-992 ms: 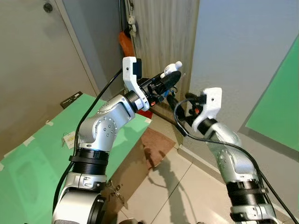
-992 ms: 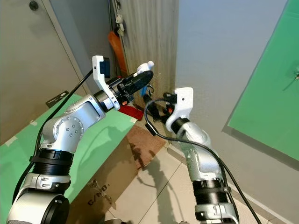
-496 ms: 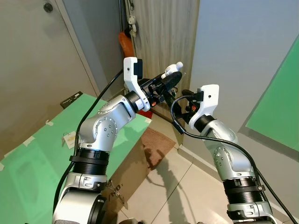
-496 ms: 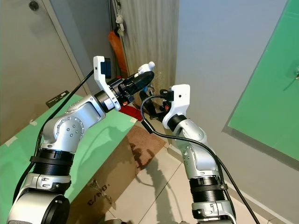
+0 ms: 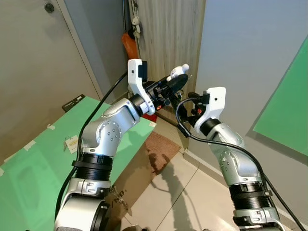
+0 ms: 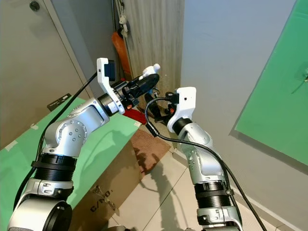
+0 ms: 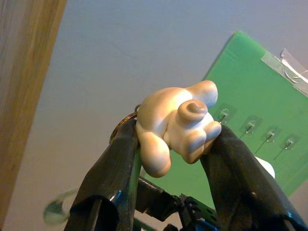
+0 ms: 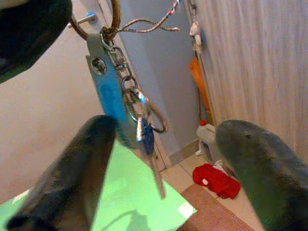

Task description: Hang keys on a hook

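The left gripper (image 5: 174, 82) is raised at mid-scene in front of the wooden wall panel (image 5: 168, 33), its two black fingers (image 7: 115, 168) clamped on a white figurine keychain (image 7: 175, 122) that pokes up between their tips. From the charm a brown ring and chain run down to the keys (image 8: 144, 134), which hang freely below the left gripper together with a blue tag (image 8: 108, 101) and a thin cord. The right gripper (image 8: 168, 163) sits just right of and slightly below the left one, its fingers spread wide on either side of the dangling keys without touching them. In the left wrist view a green board (image 7: 260, 96) on the grey wall to the right carries a row of small hooks (image 7: 248, 127), well apart from the keychain. Farther off, at the foot of the wood panel, lie a red cloth (image 8: 216, 180) and a white bottle (image 8: 207, 139) on the floor, with an orange object (image 5: 129, 44) leaning in the corner. A green mat (image 5: 43, 163) covers the surface at the near left.
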Robot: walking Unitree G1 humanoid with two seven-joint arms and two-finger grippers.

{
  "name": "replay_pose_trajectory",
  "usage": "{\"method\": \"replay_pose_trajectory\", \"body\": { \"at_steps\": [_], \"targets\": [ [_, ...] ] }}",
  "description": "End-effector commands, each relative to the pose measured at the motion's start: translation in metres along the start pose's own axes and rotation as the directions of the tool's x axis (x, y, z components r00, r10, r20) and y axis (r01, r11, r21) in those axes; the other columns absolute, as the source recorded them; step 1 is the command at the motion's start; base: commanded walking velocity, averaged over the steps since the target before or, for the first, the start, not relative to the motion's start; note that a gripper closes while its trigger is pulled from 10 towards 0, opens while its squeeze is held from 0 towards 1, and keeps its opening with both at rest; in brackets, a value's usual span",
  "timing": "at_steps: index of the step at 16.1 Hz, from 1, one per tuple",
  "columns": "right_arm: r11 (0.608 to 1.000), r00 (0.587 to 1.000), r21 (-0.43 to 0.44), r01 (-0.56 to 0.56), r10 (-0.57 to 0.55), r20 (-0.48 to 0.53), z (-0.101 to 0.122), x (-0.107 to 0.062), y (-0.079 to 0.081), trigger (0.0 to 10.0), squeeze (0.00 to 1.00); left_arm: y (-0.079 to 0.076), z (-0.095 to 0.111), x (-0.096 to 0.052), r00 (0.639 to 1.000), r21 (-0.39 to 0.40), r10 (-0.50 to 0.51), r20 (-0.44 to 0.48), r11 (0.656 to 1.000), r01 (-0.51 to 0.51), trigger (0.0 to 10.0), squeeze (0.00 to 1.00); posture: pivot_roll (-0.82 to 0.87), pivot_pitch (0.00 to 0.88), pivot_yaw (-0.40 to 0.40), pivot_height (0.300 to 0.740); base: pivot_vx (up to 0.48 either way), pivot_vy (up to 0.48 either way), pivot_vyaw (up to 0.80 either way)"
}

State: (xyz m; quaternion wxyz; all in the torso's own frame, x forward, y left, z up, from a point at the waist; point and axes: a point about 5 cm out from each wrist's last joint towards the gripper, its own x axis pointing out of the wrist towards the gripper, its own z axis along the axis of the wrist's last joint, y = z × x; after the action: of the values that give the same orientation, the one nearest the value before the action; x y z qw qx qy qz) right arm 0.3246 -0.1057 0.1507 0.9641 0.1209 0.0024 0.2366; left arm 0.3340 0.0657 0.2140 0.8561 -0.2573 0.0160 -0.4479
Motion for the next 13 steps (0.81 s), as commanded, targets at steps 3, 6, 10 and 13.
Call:
{"method": "replay_pose_trajectory", "body": {
  "at_steps": [3, 6, 10, 13],
  "targets": [
    [1.0, 1.0, -0.003, 0.0, 0.0, 0.023, 0.0056, 0.0049, 0.0024, 0.0, 0.0, -0.0059, 0.0045, 0.0007, 1.0, 0.019, -0.03, 0.003, 0.999, 0.03, 0.0, 0.0, -0.07, 0.0, 0.133, 0.731, 0.0, 0.0, 0.0],
    [1.0, 1.0, 0.001, 0.004, -0.004, 0.027, 0.0059, 0.005, 0.0028, 0.0, 0.0, -0.0063, 0.0042, 0.0008, 0.999, 0.017, -0.033, 0.001, 0.999, 0.033, 0.0, 0.0, -0.07, 0.0, 0.135, 0.731, 0.0, 0.0, 0.0],
    [1.0, 1.0, 0.005, 0.0, 0.0, 0.029, 0.0051, 0.0039, 0.0035, 0.0, 0.0, -0.0057, 0.0042, 0.0009, 1.0, 0.019, -0.029, -0.001, 0.999, 0.029, 0.0, 0.0, -0.07, 0.0, 0.138, 0.731, 0.0, 0.0, 0.0],
    [1.0, 1.0, 0.01, 0.006, -0.006, 0.031, 0.0048, 0.0017, 0.0008, 0.0, 0.0, -0.0047, 0.0046, 0.001, 1.0, 0.021, -0.023, -0.001, 1.0, 0.023, 0.0, 0.0, -0.07, 0.0, 0.14, 0.731, 0.0, 0.0, 0.0]
  ]
}}
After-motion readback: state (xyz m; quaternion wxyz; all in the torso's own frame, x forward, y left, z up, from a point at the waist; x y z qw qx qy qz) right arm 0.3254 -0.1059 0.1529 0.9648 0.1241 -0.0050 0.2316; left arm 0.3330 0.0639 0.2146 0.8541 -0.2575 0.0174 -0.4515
